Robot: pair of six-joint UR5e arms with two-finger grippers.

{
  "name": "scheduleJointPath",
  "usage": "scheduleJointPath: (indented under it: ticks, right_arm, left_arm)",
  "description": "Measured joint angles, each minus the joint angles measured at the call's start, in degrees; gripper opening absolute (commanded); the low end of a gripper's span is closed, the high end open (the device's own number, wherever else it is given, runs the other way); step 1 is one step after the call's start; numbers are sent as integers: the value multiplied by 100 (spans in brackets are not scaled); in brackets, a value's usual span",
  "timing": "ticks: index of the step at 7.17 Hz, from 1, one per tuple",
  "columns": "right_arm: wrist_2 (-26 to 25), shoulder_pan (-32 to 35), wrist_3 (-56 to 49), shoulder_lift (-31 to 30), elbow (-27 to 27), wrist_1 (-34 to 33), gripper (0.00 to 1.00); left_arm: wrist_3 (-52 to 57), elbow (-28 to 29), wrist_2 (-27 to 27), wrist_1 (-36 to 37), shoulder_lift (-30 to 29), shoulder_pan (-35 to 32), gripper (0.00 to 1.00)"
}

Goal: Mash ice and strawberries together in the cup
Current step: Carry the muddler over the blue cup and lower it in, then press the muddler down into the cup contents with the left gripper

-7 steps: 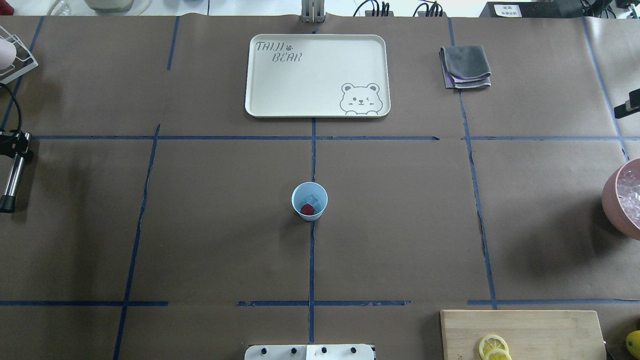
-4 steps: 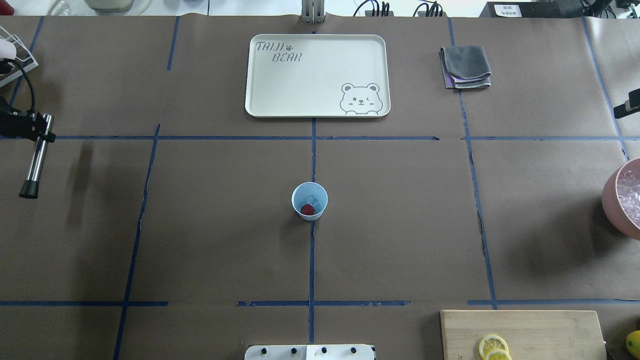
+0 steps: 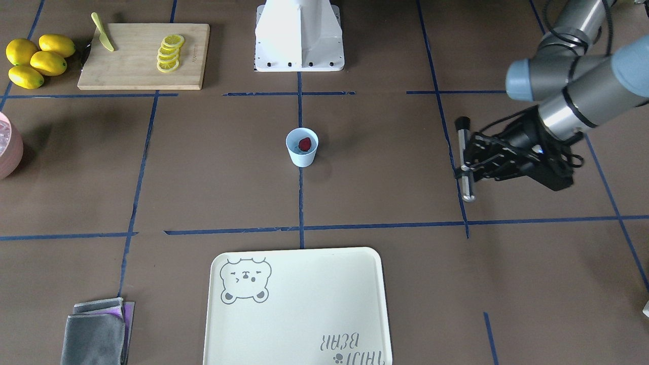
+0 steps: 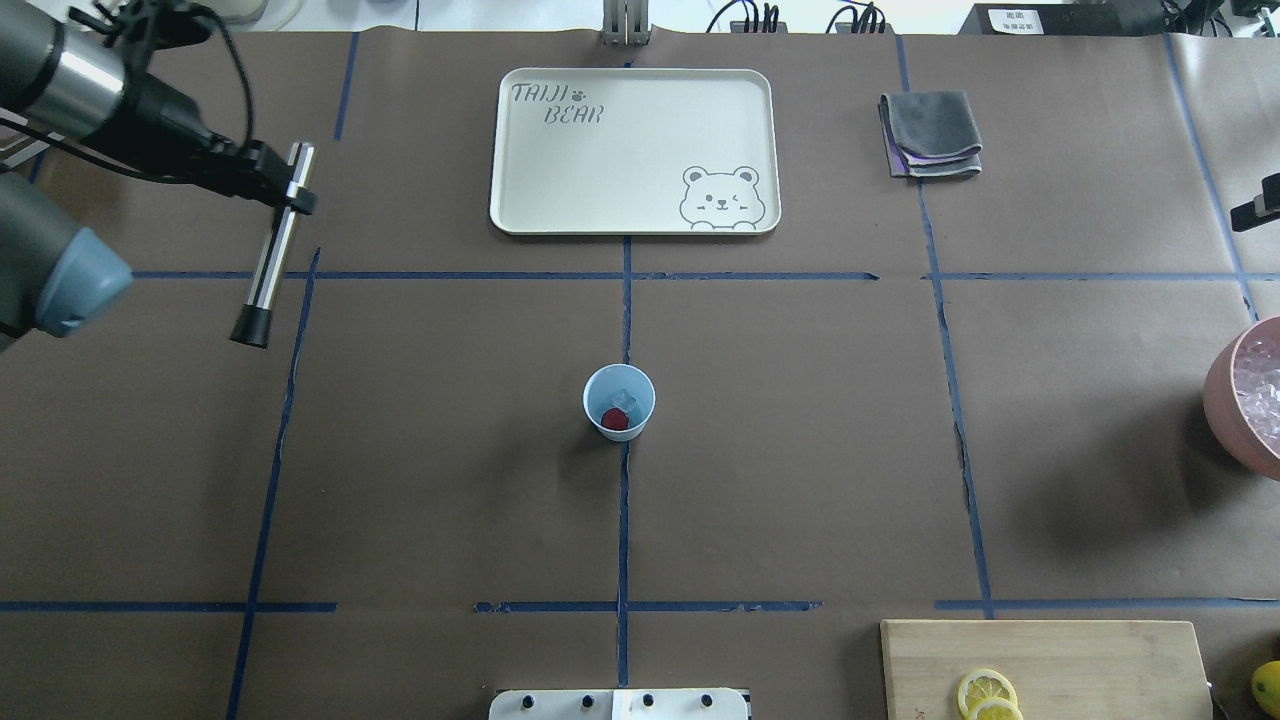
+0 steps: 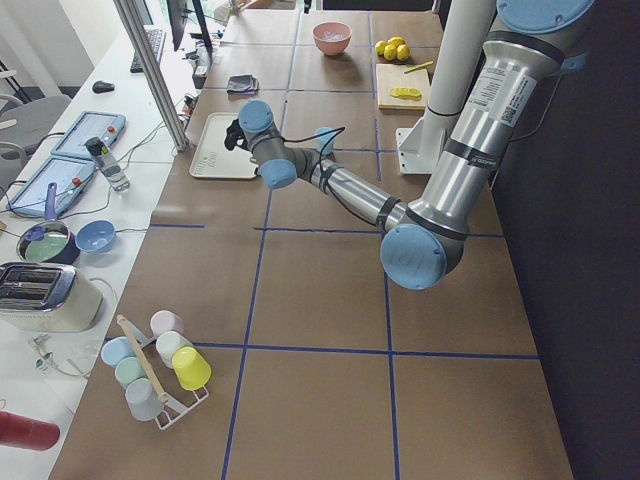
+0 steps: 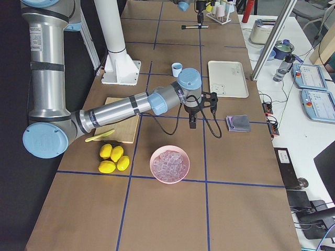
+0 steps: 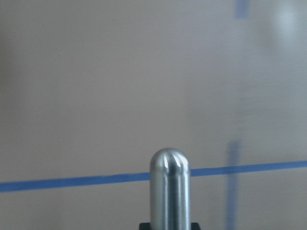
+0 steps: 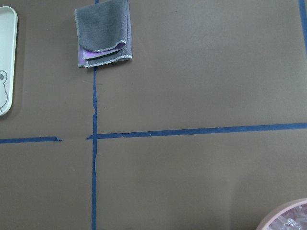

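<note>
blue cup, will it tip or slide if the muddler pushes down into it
Likely tippy: the cup tapers to a narrow base and holds only a strawberry piece and a little ice. It may slide on the smooth brown paper, since nothing steadies it. Thin-looking walls would probably flex.

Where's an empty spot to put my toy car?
The tray is bare inside. Wide bare paper lies between the cup and the pink ice bowl, and between the cup and the cutting board. The far left corner is busier: the left tool holds a metal muddler above it.
</note>
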Motion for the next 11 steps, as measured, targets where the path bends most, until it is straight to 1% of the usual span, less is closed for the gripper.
scheduleJointPath:
  ticks: [2, 3, 4, 5, 6, 7, 10, 11]
  right_arm:
    - [-2, 11, 0, 4, 5, 0, 99]
    - [-4, 14, 0, 7, 4, 0, 99]
    - [-2, 17, 0, 9, 4, 0, 99]
    - [-1, 29, 0, 14, 9, 0, 99]
    - [0, 44, 0, 17, 22, -2, 99]
    - [0, 58, 0, 21, 41, -6, 99]
    - [0, 74, 0, 24, 93, -9, 99]
    - [0, 81, 0, 24, 102, -9, 99]
  left_arm:
    - [-84, -784, 1894, 5, -560, 1486, 0]
    - [183, -952, 2766, -20, -867, 2019, 0]
    - [710, -997, 3637, -195, -1059, 2425, 0]
    - [1159, -935, 4649, -671, -1094, 2847, 0]
    - [1407, -782, 5520, -1160, -1084, 3178, 0]
    - [1610, -610, 6087, -1514, -1090, 3363, 0]
    - [1872, -422, 6899, -2019, -1032, 3544, 0]
    - [1946, -332, 7054, -2224, -977, 3631, 0]
